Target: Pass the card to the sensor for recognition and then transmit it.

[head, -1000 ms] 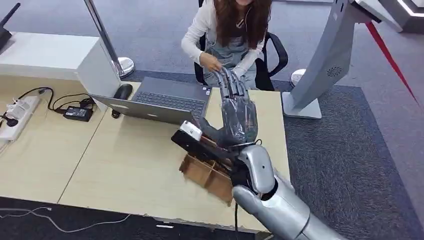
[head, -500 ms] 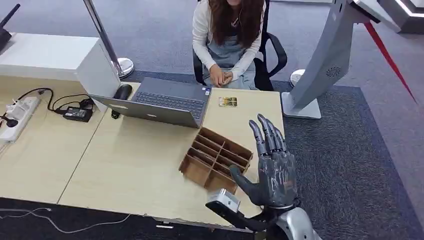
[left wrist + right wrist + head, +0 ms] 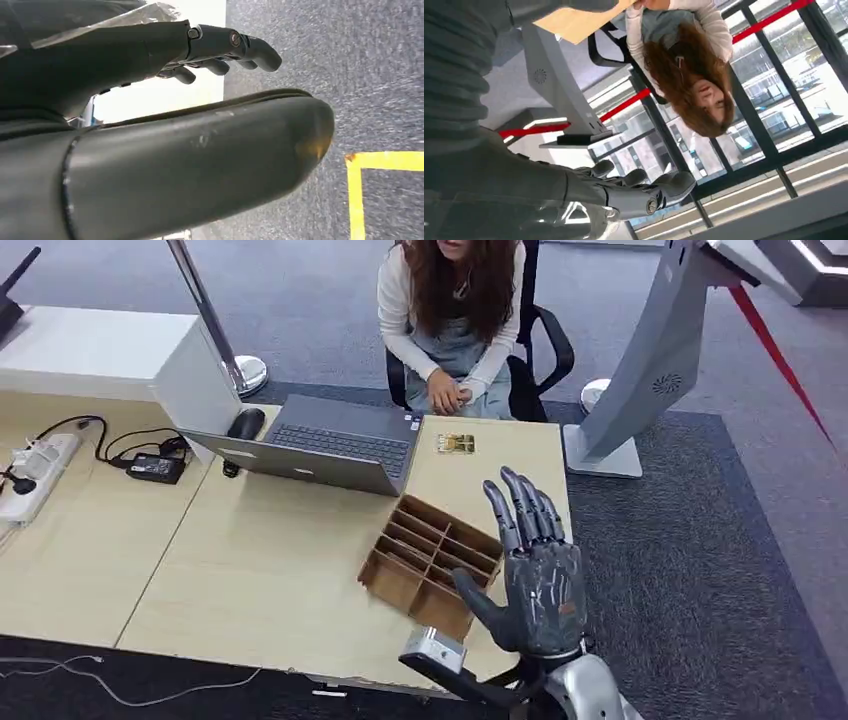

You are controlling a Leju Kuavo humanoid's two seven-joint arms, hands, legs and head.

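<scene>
Lying on the table (image 3: 250,570) near the person (image 3: 455,310), card (image 3: 455,443) with unreadable print, right hand (image 3: 535,575) fingers spread, released.

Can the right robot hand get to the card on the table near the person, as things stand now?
Probably yes. The right robot hand is raised, open and holds nothing. The card lies flat and alone at the far table edge, beyond the wooden divider box. Nothing covers it; the hand would pass over the box.
</scene>
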